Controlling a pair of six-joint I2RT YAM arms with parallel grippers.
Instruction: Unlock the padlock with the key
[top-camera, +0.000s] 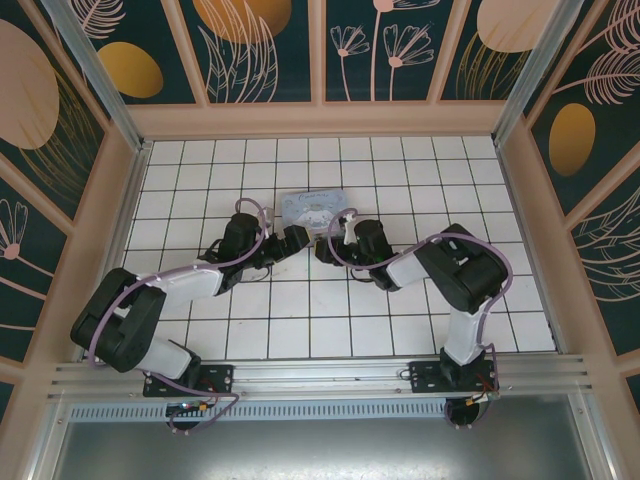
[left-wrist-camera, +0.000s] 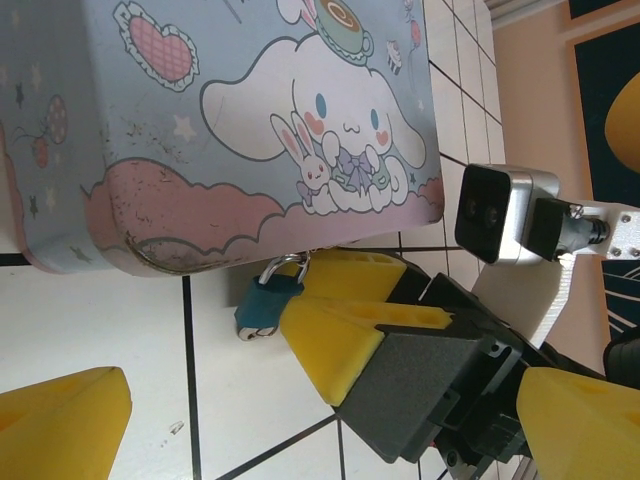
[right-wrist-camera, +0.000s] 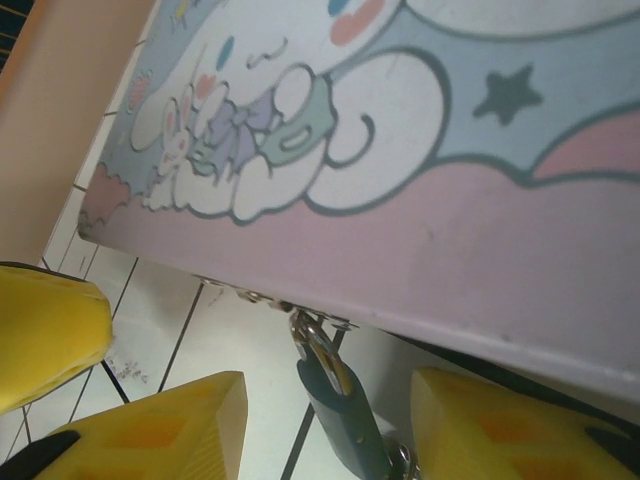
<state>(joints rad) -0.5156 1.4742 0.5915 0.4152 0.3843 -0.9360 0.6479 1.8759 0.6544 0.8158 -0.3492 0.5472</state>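
Padlock (right-wrist-camera: 345, 425) hangs by its shackle from the clasp (right-wrist-camera: 262, 297) on the tin (left-wrist-camera: 200, 130), at the tin's 6 o'clock edge in the top view. In the right wrist view the frame edge cuts off its lower end. A silvery bit (right-wrist-camera: 402, 462) at its base is too small and cropped to tell what it is. Right gripper (right-wrist-camera: 330, 400) has its jaws apart around the padlock, with a gap on either side. Left gripper (top-camera: 293, 240), at 9 o'clock of the right one, is spread wide and holds nothing. Tin is closed, so its contents are hidden
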